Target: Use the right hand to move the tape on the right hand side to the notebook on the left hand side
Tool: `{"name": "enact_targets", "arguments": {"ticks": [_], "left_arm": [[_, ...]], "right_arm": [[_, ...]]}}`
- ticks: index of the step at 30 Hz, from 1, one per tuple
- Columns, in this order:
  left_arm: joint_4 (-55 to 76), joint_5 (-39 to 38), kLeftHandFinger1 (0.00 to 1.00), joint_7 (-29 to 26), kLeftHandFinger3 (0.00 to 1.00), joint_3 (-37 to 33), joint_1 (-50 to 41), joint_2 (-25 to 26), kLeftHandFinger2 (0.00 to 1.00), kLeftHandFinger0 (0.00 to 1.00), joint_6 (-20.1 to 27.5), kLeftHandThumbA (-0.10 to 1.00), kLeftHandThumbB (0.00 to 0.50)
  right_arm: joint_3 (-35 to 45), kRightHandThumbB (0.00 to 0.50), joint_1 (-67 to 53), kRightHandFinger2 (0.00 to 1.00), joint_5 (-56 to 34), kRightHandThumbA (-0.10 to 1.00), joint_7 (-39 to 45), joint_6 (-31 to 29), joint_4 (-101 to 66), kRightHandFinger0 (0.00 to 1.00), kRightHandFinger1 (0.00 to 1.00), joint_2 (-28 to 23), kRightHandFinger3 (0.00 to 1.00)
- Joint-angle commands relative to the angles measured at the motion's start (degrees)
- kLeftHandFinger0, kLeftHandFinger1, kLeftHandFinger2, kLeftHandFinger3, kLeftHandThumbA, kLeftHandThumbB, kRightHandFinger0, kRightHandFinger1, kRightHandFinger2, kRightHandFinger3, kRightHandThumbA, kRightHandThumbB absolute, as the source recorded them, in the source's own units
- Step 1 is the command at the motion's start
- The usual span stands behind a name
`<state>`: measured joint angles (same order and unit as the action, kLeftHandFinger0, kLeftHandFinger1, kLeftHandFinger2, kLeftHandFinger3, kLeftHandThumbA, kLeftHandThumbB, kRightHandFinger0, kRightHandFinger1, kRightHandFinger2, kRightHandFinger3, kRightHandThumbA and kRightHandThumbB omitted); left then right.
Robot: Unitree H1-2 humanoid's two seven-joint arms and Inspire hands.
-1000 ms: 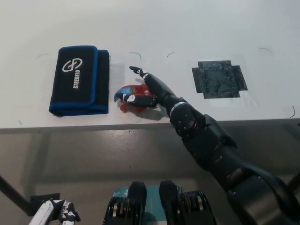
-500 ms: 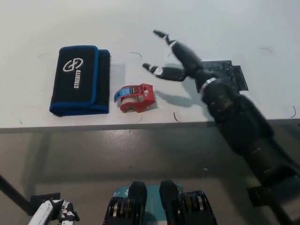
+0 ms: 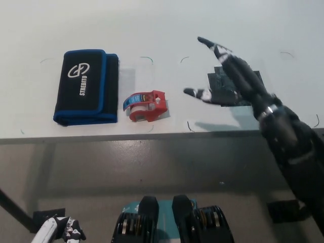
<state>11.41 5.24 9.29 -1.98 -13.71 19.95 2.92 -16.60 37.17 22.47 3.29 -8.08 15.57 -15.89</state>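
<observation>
We see the black right hand point(image 3: 230, 76) raised over the right part of the white desk point(image 3: 167, 20), its fingers point(image 3: 212, 46) spread wide apart and holding nothing. It hangs above a dark square patch point(image 3: 223, 86) marked on the desk top and covers much of that patch from our view. Its shadow falls on the desk near the front edge.

The tape point(image 3: 146, 106), a red dispenser with a pale roll showing at its left end, lies on the desk near the front edge. It sits well apart from the right hand, to that hand's left in the picture, and nothing touches it. Just beside the tape, further left, lies the notebook point(image 3: 85, 86), a black case with blue edging and a white logo. The tape lies on the desk and not on the notebook; whether the two touch we cannot tell, though a thin strip of desk seems to show between them.

The white left hand point(image 3: 59, 229) rests low at the bottom left corner, below the desk edge. Only part of it shows, and we cannot tell how it is set.
</observation>
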Motion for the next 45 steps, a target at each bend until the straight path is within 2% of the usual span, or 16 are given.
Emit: {"name": "enact_targets", "arguments": {"ticks": [1,3,6,8,13,14,16,18,20,23,27,30,38,45], "left_arm": [[1.1,0.0,0.22,0.2,0.41,0.9,0.1,0.7,0.25,0.29,1.0,0.18,0.016],[0.6,0.0,0.21,0.1,0.41,1.0,0.1,0.6,0.25,0.28,1.5,0.18,0.015],[0.5,-0.2,0.21,0.0,0.41,1.0,0.1,0.4,0.25,0.28,1.4,0.17,0.015],[0.3,0.4,0.22,0.0,0.41,0.7,-0.2,0.5,0.25,0.29,1.6,0.2,0.01],[-0.9,0.5,0.22,-0.3,0.41,0.8,-0.4,0.3,0.25,0.28,2.5,0.26,0.019],[-0.6,0.5,0.21,-0.5,0.4,1.0,-0.5,0.2,0.25,0.26,2.1,0.25,0.015],[-0.7,0.8,0.21,-0.7,0.4,1.0,-0.6,0.0,0.24,0.26,2.3,0.25,0.012],[-0.4,0.7,0.2,-0.6,0.4,1.0,-0.8,0.0,0.23,0.26,2.1,0.24,0.012],[-0.8,0.6,0.2,-0.6,0.41,1.1,-0.8,0.0,0.24,0.26,2.8,0.22,0.011],[-0.8,0.4,0.21,-0.4,0.41,1.5,-0.8,0.1,0.24,0.27,2.8,0.21,0.01],[-0.7,0.8,0.2,-0.4,0.39,1.4,-1.7,-0.1,0.23,0.27,3.5,0.19,0.008],[-1.1,0.4,0.19,-0.4,0.38,1.6,-1.5,-0.3,0.22,0.26,3.7,0.18,0.01],[-0.8,1.0,0.19,-0.2,0.4,1.7,-1.6,-0.4,0.22,0.25,3.1,0.23,0.005],[-1.2,0.7,0.18,-0.2,0.38,1.7,-1.3,-0.6,0.22,0.24,3.4,0.26,0.021]], "right_arm": [[5.9,0.482,-10.2,1.0,-2.2,0.92,3.9,5.0,-28.6,1.0,1.0,-6.0,1.0],[6.3,0.482,-14.0,1.0,-2.6,0.92,3.2,4.0,-30.6,1.0,1.0,-6.1,1.0],[6.9,0.465,-26.1,1.0,-0.2,0.87,0.8,2.3,-33.5,1.0,1.0,-6.0,1.0],[7.0,0.464,-31.6,1.0,1.0,0.91,-0.1,1.4,-33.2,1.0,1.0,-5.9,1.0],[6.5,0.395,-39.3,1.0,2.8,0.95,-0.9,-2.0,-30.2,1.0,1.0,-5.8,1.0],[6.3,0.368,-41.6,1.0,2.8,0.95,-0.8,-2.9,-29.7,1.0,1.0,-6.0,1.0],[6.3,0.354,-43.5,1.0,3.0,0.92,-0.7,-3.5,-29.4,1.0,1.0,-6.1,1.0],[6.4,0.341,-44.5,1.0,3.0,0.9,-0.4,-3.6,-29.6,1.0,1.0,-6.0,1.0],[6.4,0.338,-45.8,1.0,2.5,0.96,-0.1,-3.5,-29.3,1.0,1.0,-6.0,1.0],[6.2,0.325,-45.0,1.0,3.4,0.94,-0.6,-4.0,-28.0,1.0,1.0,-5.1,1.0],[5.8,0.32,-45.0,1.0,4.8,0.96,-1.2,-4.7,-26.6,1.0,1.0,-4.5,1.0],[5.7,0.335,-44.3,1.0,4.9,0.95,-1.3,-5.7,-25.2,1.0,1.0,-4.2,1.0],[5.5,0.33,-43.9,1.0,5.4,0.94,-0.8,-6.2,-24.3,1.0,1.0,-3.9,1.0],[5.6,0.322,-43.3,1.0,6.6,0.94,-1.8,-8.0,-22.7,1.0,1.0,-3.9,1.0]]}}
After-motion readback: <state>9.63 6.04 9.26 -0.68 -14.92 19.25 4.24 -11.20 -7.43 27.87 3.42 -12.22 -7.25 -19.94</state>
